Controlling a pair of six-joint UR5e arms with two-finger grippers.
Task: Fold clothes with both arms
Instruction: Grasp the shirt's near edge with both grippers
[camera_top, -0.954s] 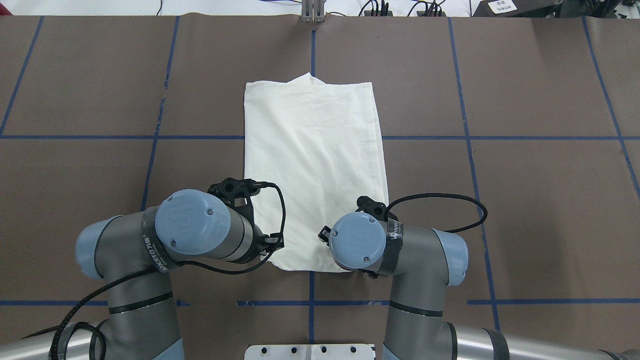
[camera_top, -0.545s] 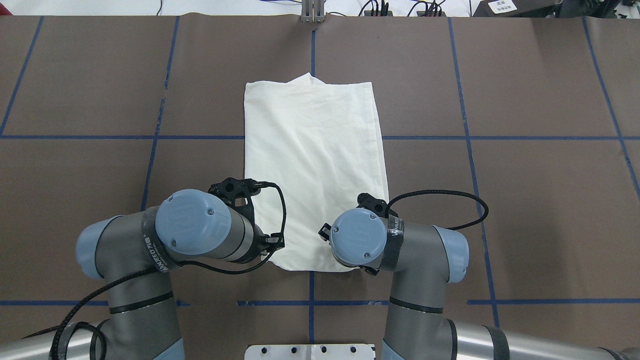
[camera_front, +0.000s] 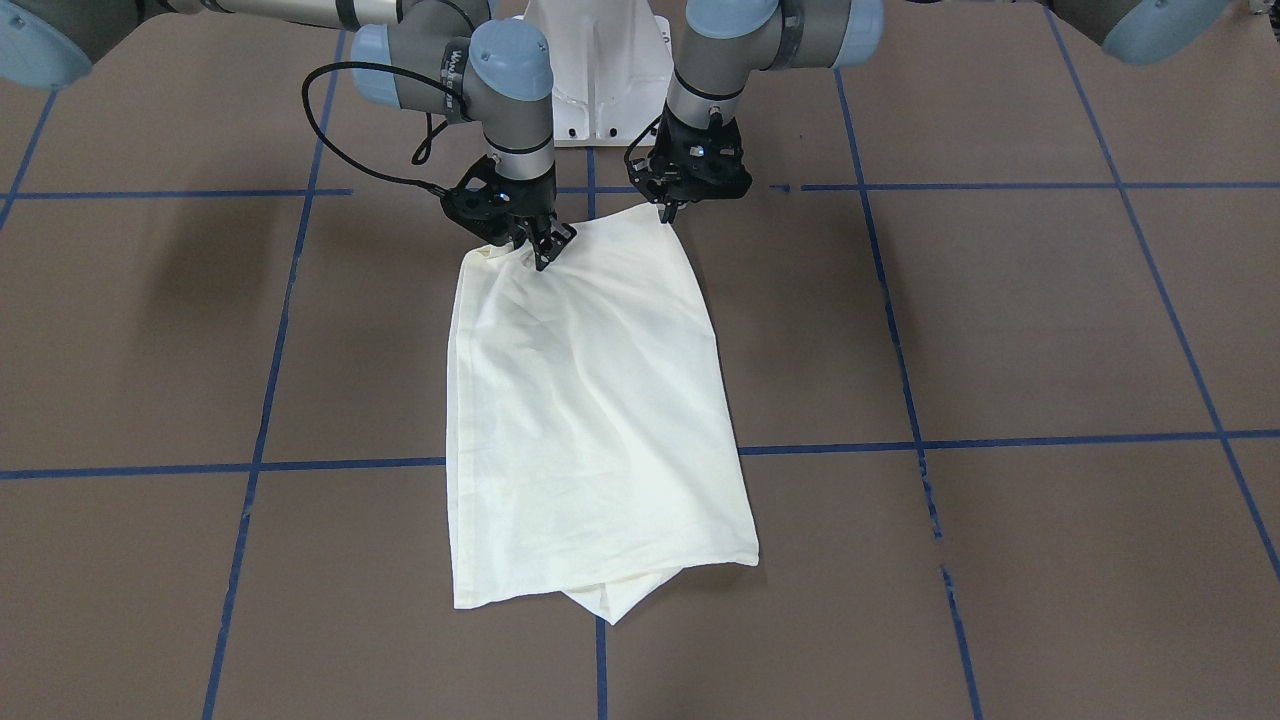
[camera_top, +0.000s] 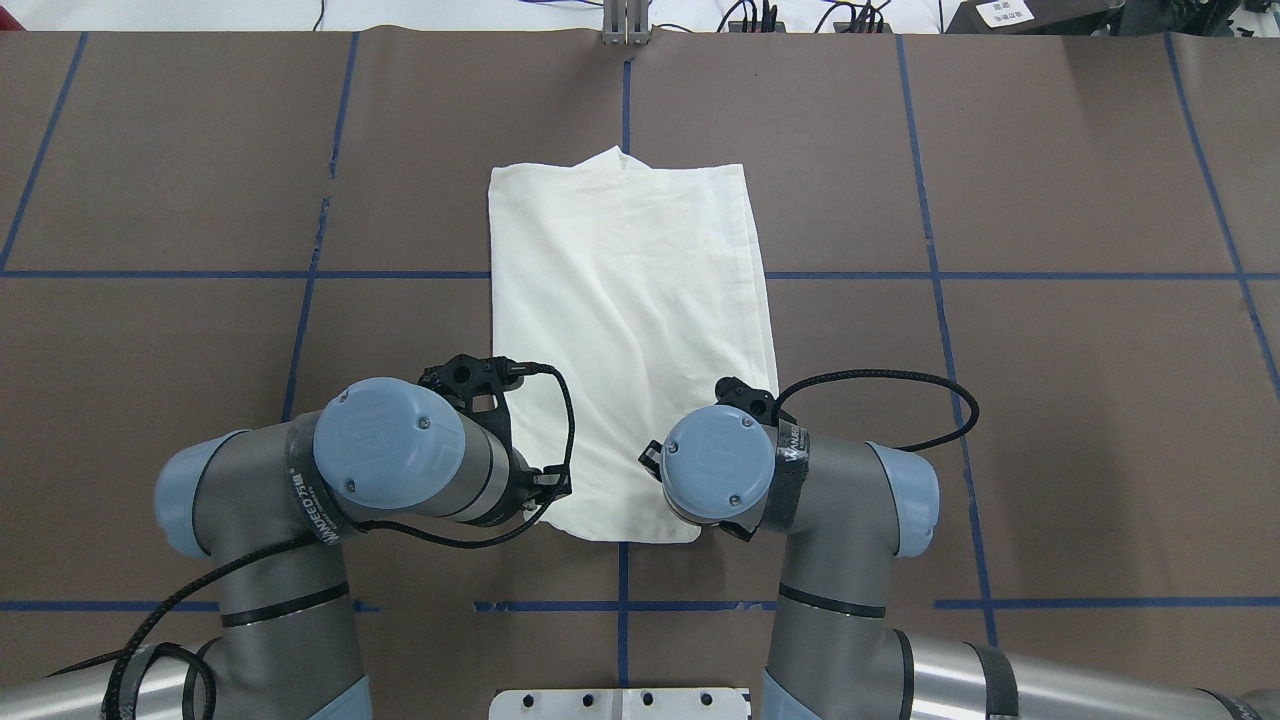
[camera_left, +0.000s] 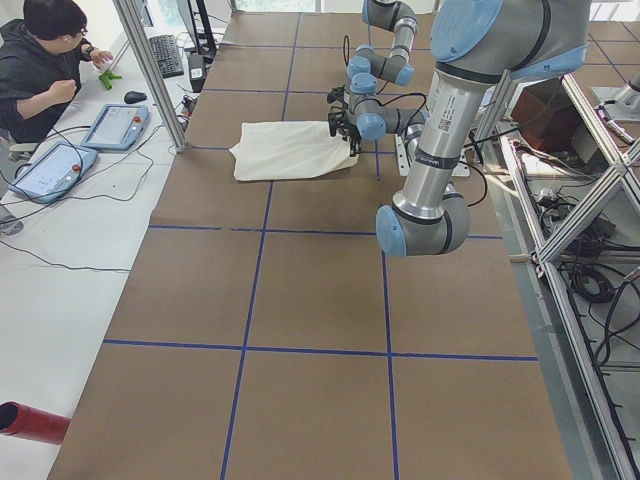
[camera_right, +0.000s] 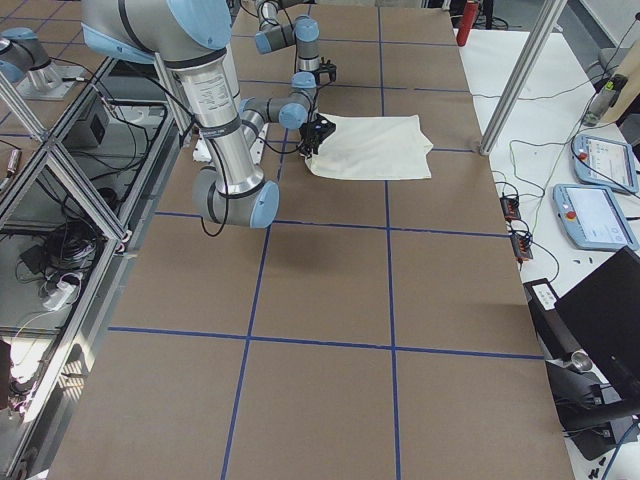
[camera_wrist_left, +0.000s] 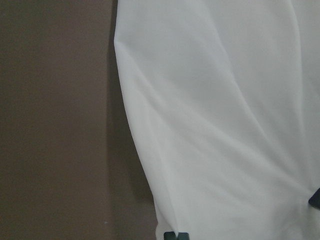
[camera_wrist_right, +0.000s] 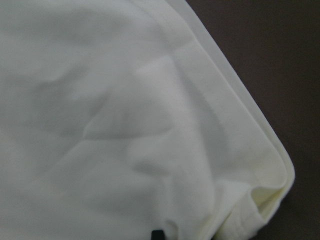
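Note:
The cream shirt (camera_front: 590, 400) lies folded in a long rectangle, plain side up, on the brown table; the print is hidden. It also shows in the overhead view (camera_top: 630, 300). My left gripper (camera_front: 666, 211) is shut on the shirt's near corner on the robot's left. My right gripper (camera_front: 545, 251) is closing on the near edge close to the other corner. In the overhead view both grippers are hidden under their wrists. The left wrist view shows cloth (camera_wrist_left: 215, 115) with black fingertips (camera_wrist_left: 176, 235) at the bottom. The right wrist view shows the hem (camera_wrist_right: 235, 130) and one fingertip (camera_wrist_right: 158, 234).
The white pedestal base (camera_front: 600, 80) stands just behind the grippers. Blue tape lines (camera_top: 150, 274) grid the brown table cover. An operator (camera_left: 40, 60) sits at a side desk past the table's far edge, with tablets (camera_right: 595, 215) there.
The right wrist has shifted slightly away from the robot, and the shirt's near edge has drawn in a little and wrinkled more. The left arm has barely moved.

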